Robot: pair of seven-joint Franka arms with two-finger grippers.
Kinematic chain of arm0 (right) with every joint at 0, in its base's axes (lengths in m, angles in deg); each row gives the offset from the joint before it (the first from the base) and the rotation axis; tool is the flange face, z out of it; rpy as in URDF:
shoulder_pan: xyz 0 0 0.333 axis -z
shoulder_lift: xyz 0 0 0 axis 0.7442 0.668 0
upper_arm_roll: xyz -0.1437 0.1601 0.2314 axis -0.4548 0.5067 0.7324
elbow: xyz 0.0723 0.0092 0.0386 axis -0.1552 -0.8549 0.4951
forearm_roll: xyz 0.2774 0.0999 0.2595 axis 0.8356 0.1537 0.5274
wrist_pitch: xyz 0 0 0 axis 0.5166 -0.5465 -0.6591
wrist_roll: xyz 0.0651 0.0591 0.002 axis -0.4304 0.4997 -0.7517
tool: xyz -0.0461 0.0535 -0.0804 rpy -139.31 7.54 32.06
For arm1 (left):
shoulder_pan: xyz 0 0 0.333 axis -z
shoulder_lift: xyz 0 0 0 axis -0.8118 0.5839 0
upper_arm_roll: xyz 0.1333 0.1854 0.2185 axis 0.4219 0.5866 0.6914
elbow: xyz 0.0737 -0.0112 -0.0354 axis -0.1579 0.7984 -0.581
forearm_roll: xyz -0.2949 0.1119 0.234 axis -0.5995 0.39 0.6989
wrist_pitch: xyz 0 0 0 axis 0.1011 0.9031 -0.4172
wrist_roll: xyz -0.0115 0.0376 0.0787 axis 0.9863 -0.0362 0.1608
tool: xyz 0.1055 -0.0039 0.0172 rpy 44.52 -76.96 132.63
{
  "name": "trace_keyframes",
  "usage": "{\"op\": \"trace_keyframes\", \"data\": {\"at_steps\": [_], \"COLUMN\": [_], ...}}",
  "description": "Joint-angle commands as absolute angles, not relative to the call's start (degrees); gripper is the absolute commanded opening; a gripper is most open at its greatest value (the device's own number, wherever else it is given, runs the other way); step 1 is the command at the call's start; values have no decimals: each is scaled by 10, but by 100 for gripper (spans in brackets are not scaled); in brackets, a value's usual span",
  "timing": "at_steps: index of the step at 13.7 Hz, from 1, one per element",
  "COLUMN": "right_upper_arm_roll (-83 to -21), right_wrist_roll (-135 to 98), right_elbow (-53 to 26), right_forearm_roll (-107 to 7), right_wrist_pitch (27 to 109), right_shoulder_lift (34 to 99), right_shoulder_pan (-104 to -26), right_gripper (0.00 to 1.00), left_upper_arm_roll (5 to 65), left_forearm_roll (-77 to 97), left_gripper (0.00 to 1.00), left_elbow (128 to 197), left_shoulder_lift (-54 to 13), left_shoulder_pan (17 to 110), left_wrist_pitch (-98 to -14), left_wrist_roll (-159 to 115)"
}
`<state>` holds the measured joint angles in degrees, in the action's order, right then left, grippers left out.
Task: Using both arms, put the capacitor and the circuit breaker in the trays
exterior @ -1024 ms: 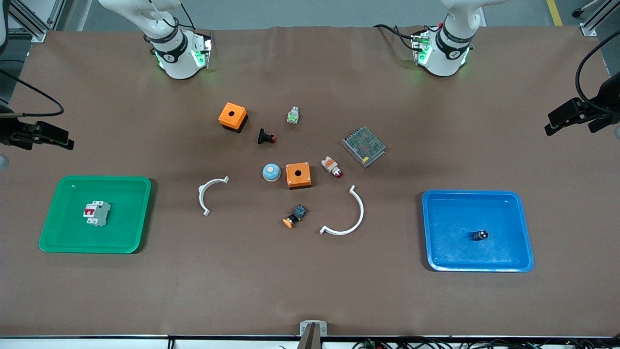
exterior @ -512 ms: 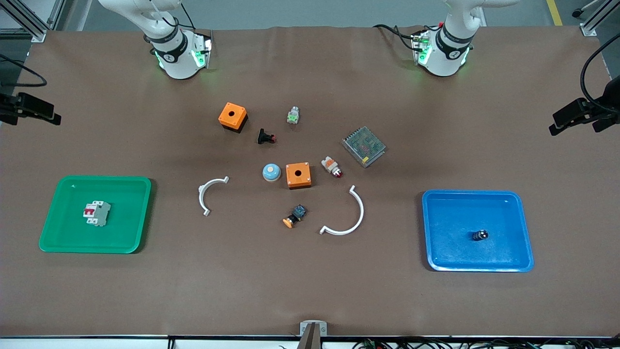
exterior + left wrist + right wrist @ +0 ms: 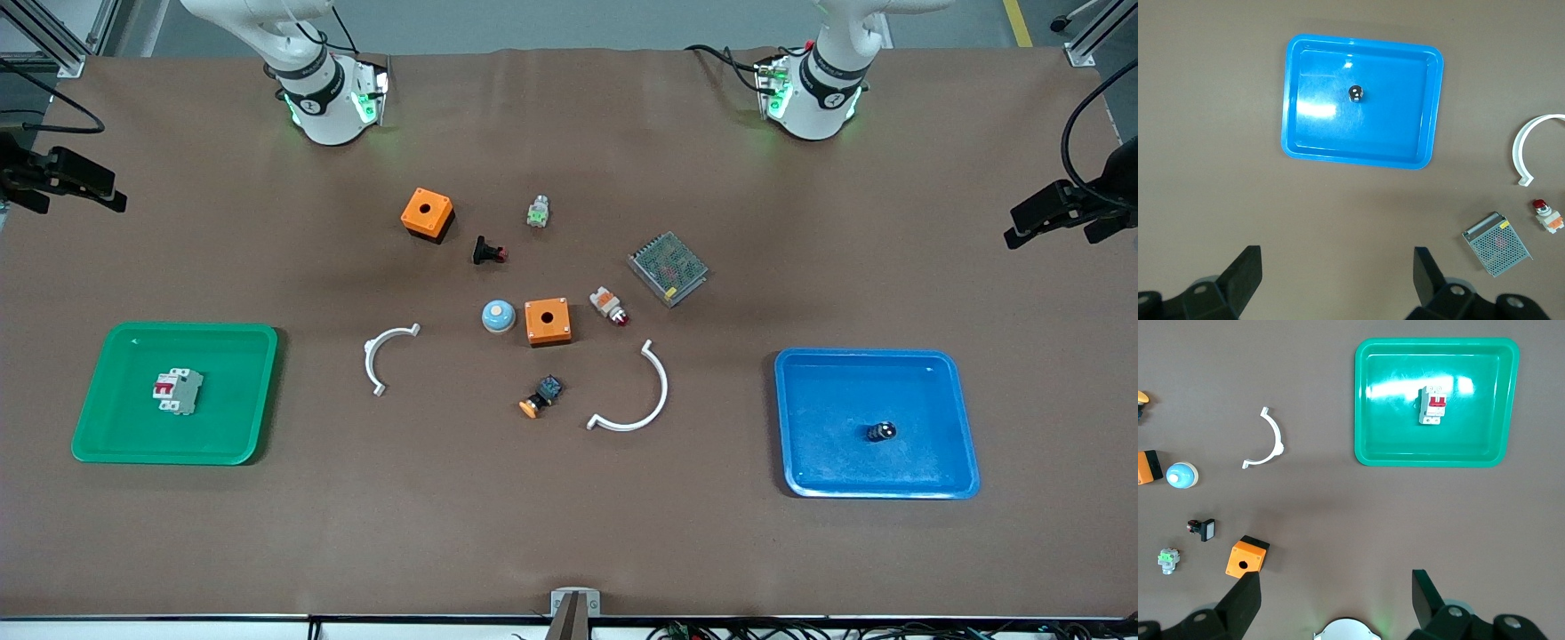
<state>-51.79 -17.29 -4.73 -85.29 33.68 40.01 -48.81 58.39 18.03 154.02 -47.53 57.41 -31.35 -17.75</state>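
The tiny black cylindrical capacitor with a pale silvery top (image 3: pixel 881 432) (image 3: pixel 1355 93) sat inside the shallow blue plastic tray (image 3: pixel 942 462) (image 3: pixel 1313 143) toward the left arm's end of the brown worktop (image 3: pixel 569 516), upright and clear of the tray's walls. The small white-grey rectangular circuit breaker with a red switch lever (image 3: pixel 179 391) (image 3: pixel 1433 405) lay in the shallow green plastic tray (image 3: pixel 116 436) (image 3: pixel 1385 447) toward the right arm's end. The left tool (image 3: pixel 1335 280) hung high over bare worktop at the left arm's end, its two black fingers spread wide apart and holding nothing. The right tool (image 3: pixel 1336 599) hung high over bare worktop at the right arm's end, its fingers likewise spread apart and empty. Between the trays lay scattered parts, including two orange boxes with round holes (image 3: pixel 428 212) (image 3: pixel 548 321) and two white curved clips (image 3: pixel 384 356) (image 3: pixel 638 396).
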Motion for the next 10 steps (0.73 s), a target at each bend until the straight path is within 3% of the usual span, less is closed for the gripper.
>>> {"op": "trace_keyframes", "data": {"at_steps": [1, 10], "right_upper_arm_roll": [-520, -528], "right_wrist_roll": [-167, -172], "right_elbow": [-67, -61], "right_forearm_roll": [-853, -860], "right_wrist_pitch": [344, 339], "right_shoulder_lift": [382, 381], "right_shoulder_pan": [-491, -484], "right_gripper": [100, 100], "left_upper_arm_roll": [586, 583], "left_forearm_roll": [193, 190], "left_gripper": [100, 100], "left_elbow": [1522, 1521], "left_shoulder_lift": [-466, -454], "left_shoulder_pan": [580, 578], "left_wrist_pitch": [-301, -301], "left_wrist_roll": [-171, -172]}}
